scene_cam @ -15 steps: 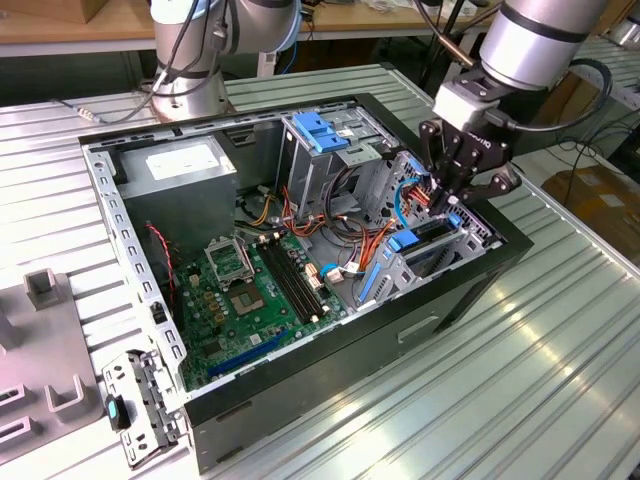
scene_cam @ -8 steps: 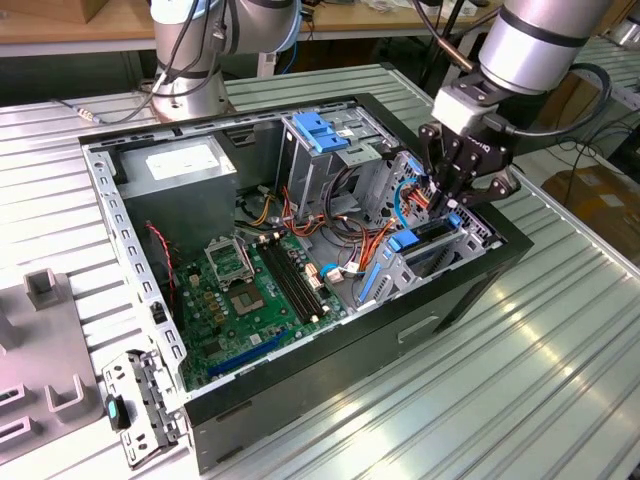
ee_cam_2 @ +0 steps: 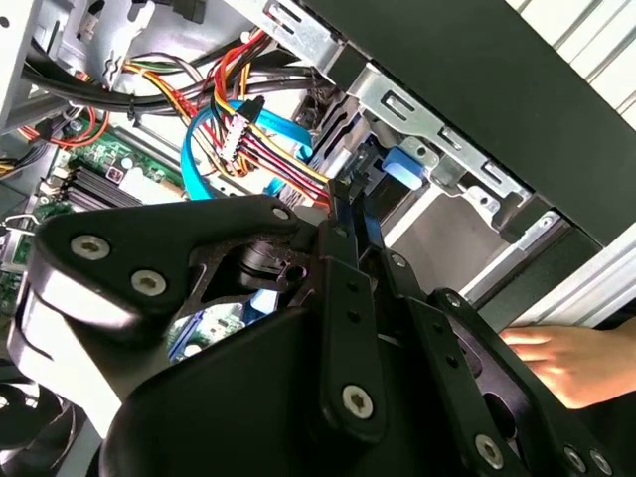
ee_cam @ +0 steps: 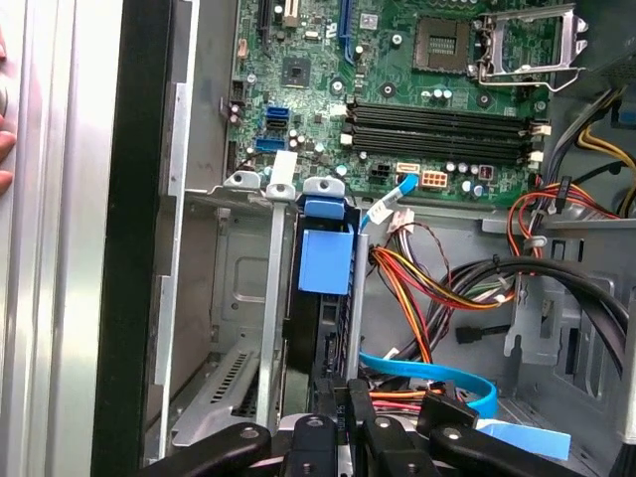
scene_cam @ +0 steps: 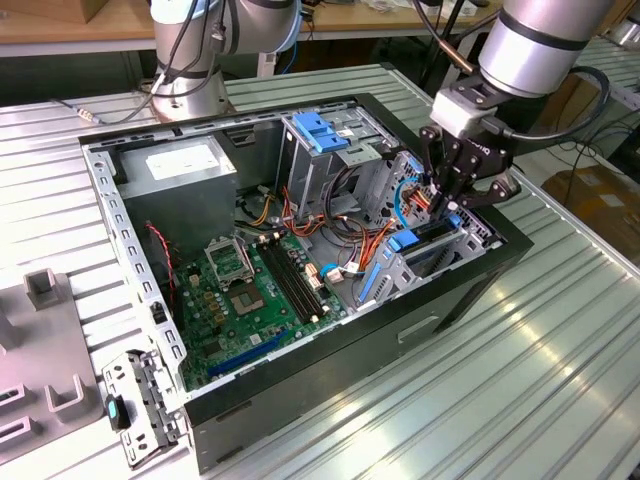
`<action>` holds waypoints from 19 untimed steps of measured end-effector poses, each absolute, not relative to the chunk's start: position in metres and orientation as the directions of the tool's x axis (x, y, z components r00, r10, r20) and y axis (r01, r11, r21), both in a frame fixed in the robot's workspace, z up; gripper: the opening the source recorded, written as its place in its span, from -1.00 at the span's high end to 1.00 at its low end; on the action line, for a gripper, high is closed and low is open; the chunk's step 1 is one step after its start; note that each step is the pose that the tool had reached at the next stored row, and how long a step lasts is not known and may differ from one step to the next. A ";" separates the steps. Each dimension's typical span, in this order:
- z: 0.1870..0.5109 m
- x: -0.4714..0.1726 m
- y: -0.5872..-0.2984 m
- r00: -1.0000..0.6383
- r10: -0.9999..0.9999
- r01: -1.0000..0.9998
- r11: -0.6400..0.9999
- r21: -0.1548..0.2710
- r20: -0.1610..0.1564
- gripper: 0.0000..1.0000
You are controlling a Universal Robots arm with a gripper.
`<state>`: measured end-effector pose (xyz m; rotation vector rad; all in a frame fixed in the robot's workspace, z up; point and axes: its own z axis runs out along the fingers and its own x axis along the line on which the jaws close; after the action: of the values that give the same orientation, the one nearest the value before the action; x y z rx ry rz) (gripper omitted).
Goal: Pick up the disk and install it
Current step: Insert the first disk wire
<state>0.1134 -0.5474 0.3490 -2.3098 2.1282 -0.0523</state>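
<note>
Black gripper (scene_cam: 452, 197) jaws closed on dark blue-railed disk (ee_cam: 320, 298) standing edge-down in grey metal bay (ee_cam: 260, 298); risk: orange-yellow cables (ee_cam: 417, 283) snag, rails jam if tilted

- The black gripper (scene_cam: 447, 197) hangs from a silver-grey arm (scene_cam: 535, 42).
- The disk (ee_cam: 325, 260) shows dark edges and a bright blue rail tab.
- A green motherboard (scene_cam: 245, 290) carries black memory slots.
- Red, orange and yellow wires (ee_cam: 437, 293) run beside a light-blue flat cable (ee_cam: 427, 373).
- The computer case (scene_cam: 420, 325) is black outside, grey metal within.
- The table (scene_cam: 520, 390) is ribbed silver.
</note>
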 end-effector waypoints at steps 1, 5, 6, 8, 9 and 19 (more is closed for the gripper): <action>0.349 0.113 -0.548 0.081 -0.996 -0.996 -0.082 -0.025 0.024 0.66; 0.349 0.113 -0.548 0.074 -0.997 -0.997 -0.075 -0.027 0.024 0.66; 0.349 0.113 -0.548 0.069 -0.997 -0.997 -0.070 -0.027 0.025 0.66; 0.349 0.113 -0.548 0.064 -0.998 -0.998 -0.065 -0.027 0.025 0.66; 0.349 0.112 -0.549 0.064 -0.998 -0.998 -0.064 -0.027 0.025 0.66; 0.349 0.111 -0.551 0.019 -1.000 -0.999 -0.019 -0.027 0.024 0.66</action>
<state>0.1105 -0.5507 0.3490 -2.2404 2.1984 -0.0573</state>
